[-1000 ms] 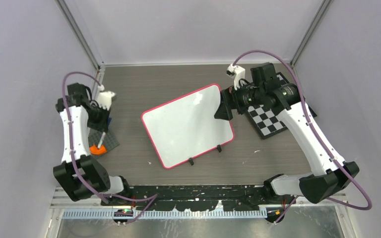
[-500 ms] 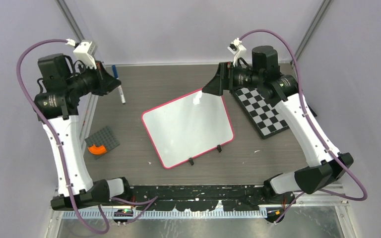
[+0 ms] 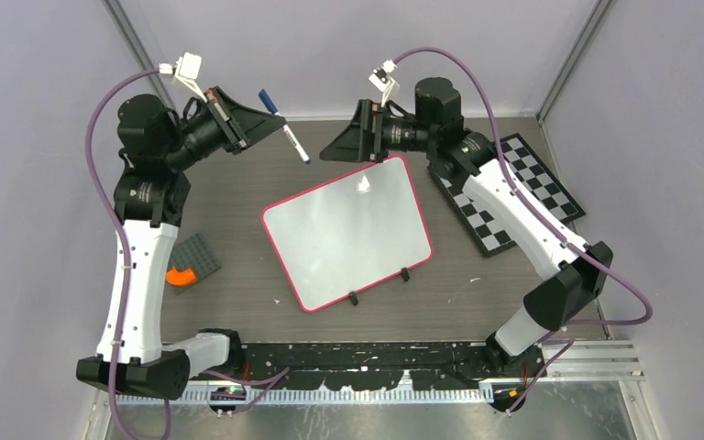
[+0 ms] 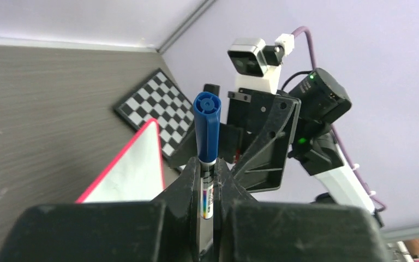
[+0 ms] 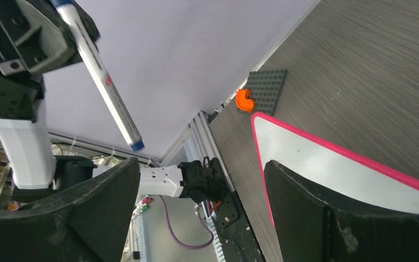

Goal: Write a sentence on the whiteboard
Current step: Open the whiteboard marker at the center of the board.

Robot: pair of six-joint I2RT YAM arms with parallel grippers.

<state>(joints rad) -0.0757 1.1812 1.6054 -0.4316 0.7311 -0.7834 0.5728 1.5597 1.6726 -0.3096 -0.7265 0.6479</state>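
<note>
- both arms have swung up and inward over the last second: the left gripper (image 3: 270, 115) has come from the back-left corner toward the middle, and the right gripper (image 3: 335, 147) has moved left, away from the checkerboard (image 3: 513, 183), to face it.
- the whiteboard (image 3: 348, 229) has not shifted. it lies flat mid-table, turned a little, its far edge below and between the two grippers. its face looks blank apart from one small pale spot near the far edge.
- left gripper (image 4: 207, 174) is pinching the marker (image 4: 206, 188) across its barrel, held well above the table (image 3: 238, 183). the blue cap (image 4: 207, 128) sticks out past the fingers and looks to be on.
- right gripper (image 5: 201, 166) is spread wide and holds nothing. the marker (image 5: 101, 76) hangs in front of it, apart from both fingers.
- step in hand, as i read it: a handover, with the marker offered to the free gripper.
- to do it well:
  - line the right jaws up square on the free white end of the barrel, clear of the left fingers.
  - close fully before the left lets go.
  - bring the jaws straight onto the marker, not sideways, so it doesn't twist in the left pinch.
  - keep the left pinch firm until the right has closed, since a slip would change the tip angle for writing.
  - do this over the table, so a dropped marker stays within reach.
</note>
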